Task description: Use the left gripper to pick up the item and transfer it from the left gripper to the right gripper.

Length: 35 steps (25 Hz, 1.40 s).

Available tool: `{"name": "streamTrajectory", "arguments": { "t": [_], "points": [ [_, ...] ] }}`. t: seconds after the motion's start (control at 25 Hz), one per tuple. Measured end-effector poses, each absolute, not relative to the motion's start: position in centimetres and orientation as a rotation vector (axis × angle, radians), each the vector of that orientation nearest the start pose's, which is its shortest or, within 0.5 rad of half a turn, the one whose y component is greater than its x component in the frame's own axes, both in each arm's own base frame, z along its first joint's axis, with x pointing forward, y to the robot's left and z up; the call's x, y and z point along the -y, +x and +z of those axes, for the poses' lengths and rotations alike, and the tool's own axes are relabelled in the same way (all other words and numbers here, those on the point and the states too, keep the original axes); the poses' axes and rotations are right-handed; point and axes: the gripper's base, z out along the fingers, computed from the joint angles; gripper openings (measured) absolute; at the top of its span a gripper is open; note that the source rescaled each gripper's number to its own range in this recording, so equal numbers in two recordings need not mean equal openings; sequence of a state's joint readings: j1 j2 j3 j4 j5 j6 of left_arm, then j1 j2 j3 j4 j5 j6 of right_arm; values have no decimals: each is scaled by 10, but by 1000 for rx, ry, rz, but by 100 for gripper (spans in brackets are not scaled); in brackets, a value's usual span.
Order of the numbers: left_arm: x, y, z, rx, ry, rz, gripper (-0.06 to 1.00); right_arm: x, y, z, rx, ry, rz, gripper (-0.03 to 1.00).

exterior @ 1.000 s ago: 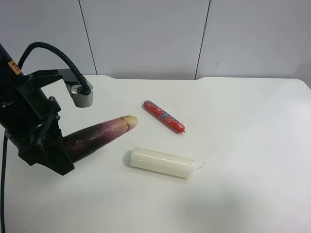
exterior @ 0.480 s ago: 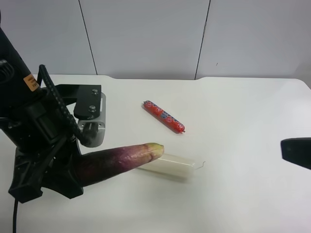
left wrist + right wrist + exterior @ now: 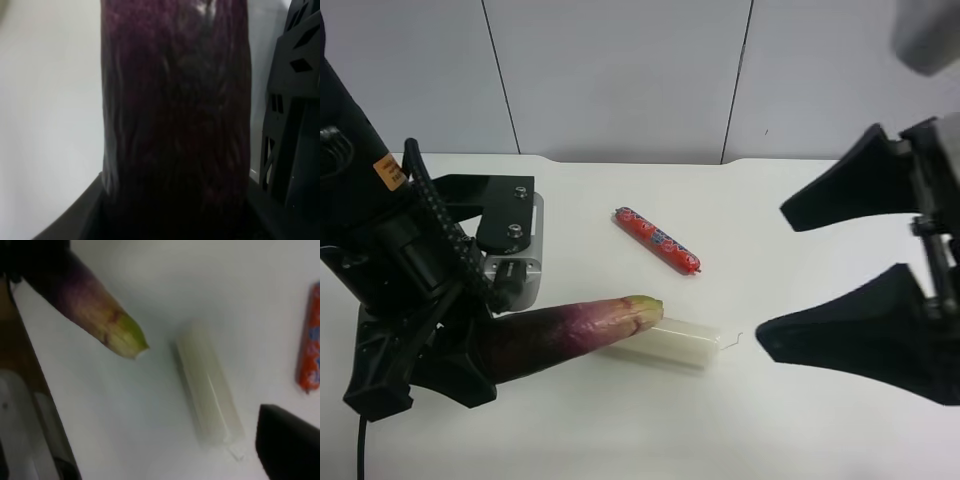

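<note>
Handover step: left gripper [image 3: 460, 350] jaws clamp the eggplant [image 3: 585, 325]; right gripper [image 3: 775, 278], jaws apart, must grasp its free tip.

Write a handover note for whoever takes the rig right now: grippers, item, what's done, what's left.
Left gripper: shut on the eggplant, gripping its thick end, with the pale tip pointing toward the other arm.
Right gripper: open, jaws spread wide, facing the tip, not touching it yet.
The eggplant appears lifted off the table. The candle and sausage lie on the table, untouched.
Done: pickup by the left gripper.
Left: close the right gripper on the eggplant, then release with the left.
</note>
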State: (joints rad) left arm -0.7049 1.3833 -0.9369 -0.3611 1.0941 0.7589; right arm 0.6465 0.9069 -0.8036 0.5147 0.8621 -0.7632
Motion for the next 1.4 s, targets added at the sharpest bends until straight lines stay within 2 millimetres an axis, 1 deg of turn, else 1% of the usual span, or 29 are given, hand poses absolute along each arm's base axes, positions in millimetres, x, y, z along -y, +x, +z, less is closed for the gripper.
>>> {"name": "streamTrajectory", "arguments": {
  "t": [0.16, 0.32, 0.44, 0.6, 0.8, 1.0, 1.24, 1.4],
  "points": [
    [178, 165, 255, -2349, 1814, -484, 0, -150, 124, 316, -1935, -1486, 550, 98],
    [178, 166, 255, -2340, 1813, -479, 0, -164, 138, 300, -1934, -1551, 536, 98],
    [178, 166, 255, -2326, 1820, -476, 0, -173, 143, 292, -1924, -1590, 583, 98],
    [178, 167, 255, -2309, 1836, -473, 0, -183, 146, 286, -1879, -1618, 661, 98],
    [178, 167, 255, -2293, 1853, -471, 0, -190, 149, 286, -1807, -1626, 699, 98],
    [179, 167, 256, -2258, 1883, -468, 0, -193, 153, 282, -1797, -1632, 684, 98],
    [186, 175, 276, -2181, 1855, -458, 0, -200, 158, 272, -1834, -1630, 722, 98],
    [190, 179, 289, -2144, 1835, -463, 0, -202, 160, 270, -1836, -1624, 730, 98]
  ]
}}
